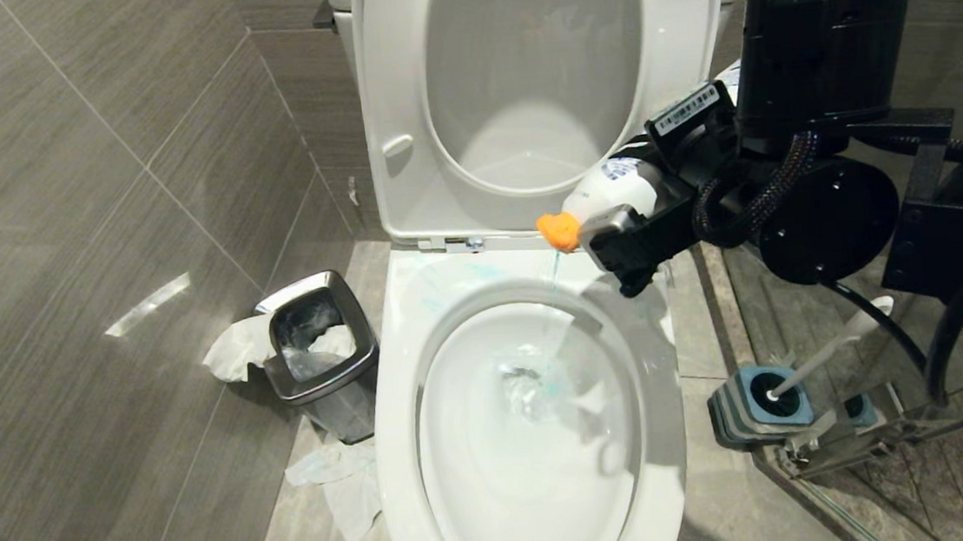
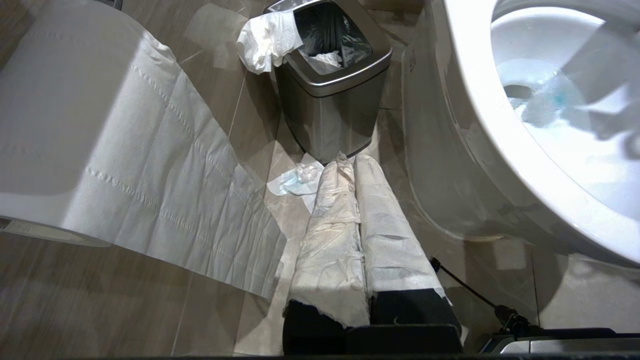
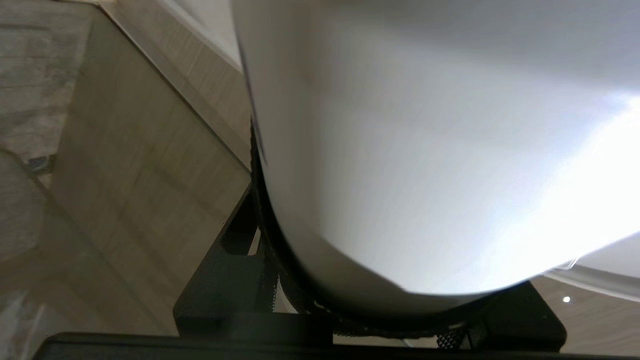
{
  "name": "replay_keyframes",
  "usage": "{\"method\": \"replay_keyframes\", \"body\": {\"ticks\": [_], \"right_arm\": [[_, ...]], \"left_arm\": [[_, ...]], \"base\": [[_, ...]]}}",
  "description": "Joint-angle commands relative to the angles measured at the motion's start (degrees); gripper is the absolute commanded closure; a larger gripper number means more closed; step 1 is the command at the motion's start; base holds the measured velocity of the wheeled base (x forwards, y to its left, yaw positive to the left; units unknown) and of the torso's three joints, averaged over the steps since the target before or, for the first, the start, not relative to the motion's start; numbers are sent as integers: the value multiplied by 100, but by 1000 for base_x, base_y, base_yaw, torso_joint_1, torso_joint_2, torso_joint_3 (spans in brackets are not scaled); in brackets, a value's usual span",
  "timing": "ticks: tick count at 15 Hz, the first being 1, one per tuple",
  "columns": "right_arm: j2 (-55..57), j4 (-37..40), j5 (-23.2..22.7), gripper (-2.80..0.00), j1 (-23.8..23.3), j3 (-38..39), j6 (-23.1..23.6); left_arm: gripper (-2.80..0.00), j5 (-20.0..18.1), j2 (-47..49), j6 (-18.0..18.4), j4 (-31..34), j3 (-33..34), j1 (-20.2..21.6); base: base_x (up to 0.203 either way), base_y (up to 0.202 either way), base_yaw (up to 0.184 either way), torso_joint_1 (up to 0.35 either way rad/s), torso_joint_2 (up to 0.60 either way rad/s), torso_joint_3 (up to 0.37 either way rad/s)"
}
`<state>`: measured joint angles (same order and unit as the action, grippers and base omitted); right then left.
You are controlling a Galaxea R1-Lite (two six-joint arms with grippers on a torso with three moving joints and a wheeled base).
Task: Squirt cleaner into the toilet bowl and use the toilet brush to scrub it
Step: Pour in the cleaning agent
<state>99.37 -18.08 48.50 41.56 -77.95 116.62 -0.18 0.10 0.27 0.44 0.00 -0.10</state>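
Head view: right gripper point(image 1: 627, 221) clamped around the cleaner point(image 1: 616, 189), bottle tipped nearly level, orange nozzle point(image 1: 559, 230) out over the back rim of the toilet bowl point(image 1: 397, 400). Thin bluish stream falling from nozzle into the bowl's water. Seat and lid point(image 1: 516, 67) raised upright behind the bowl. Toilet brush point(image 1: 837, 346) standing tilted in its striped holder point(image 1: 751, 408) on the floor just right of the bowl, untouched. Steel bin point(image 1: 324, 363) left of the bowl, white tissue point(image 1: 236, 349) draped over its side, more tissue on the floor in front of it.

Left wrist view: left gripper point(image 2: 357, 235) closed, fingers point(image 2: 332, 235) wrapped in white paper, pointed at the floor beside the bowl's left flank, near the bin point(image 2: 335, 100). Paper roll point(image 2: 65, 125) hanging close by, a sheet trailing from it. Blue tinge visible in the bowl point(image 2: 470, 90).

Right wrist view: pale bottle body point(image 3: 425, 150) filling most of the frame, seated between black gripper parts; floor tiles beyond.
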Motion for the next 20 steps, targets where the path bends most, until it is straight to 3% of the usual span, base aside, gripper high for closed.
{"method": "replay_keyframes", "body": {"ticks": [1, 7, 10, 15, 20], "right_arm": [[30, -20, 28, 0, 19, -3, 72], [50, -88, 19, 0, 19, -17, -2], [222, -679, -13, 0, 19, 39, -89], [194, -846, -25, 0, 19, 343, -945], [73, -832, -42, 0, 19, 780, -2495]], "left_arm": [[0, 1, 8, 0, 0, 9, 1], [0, 1, 8, 0, 0, 9, 1], [0, -8, 8, 27, 9, 9, 1], [0, -17, 8, 43, 0, 9, 1], [0, -13, 8, 35, 4, 9, 1]], "base": [[0, 0, 0, 0, 0, 0], [0, 0, 0, 0, 0, 0], [0, 0, 0, 0, 0, 0], [0, 0, 0, 0, 0, 0], [0, 0, 0, 0, 0, 0]]}}
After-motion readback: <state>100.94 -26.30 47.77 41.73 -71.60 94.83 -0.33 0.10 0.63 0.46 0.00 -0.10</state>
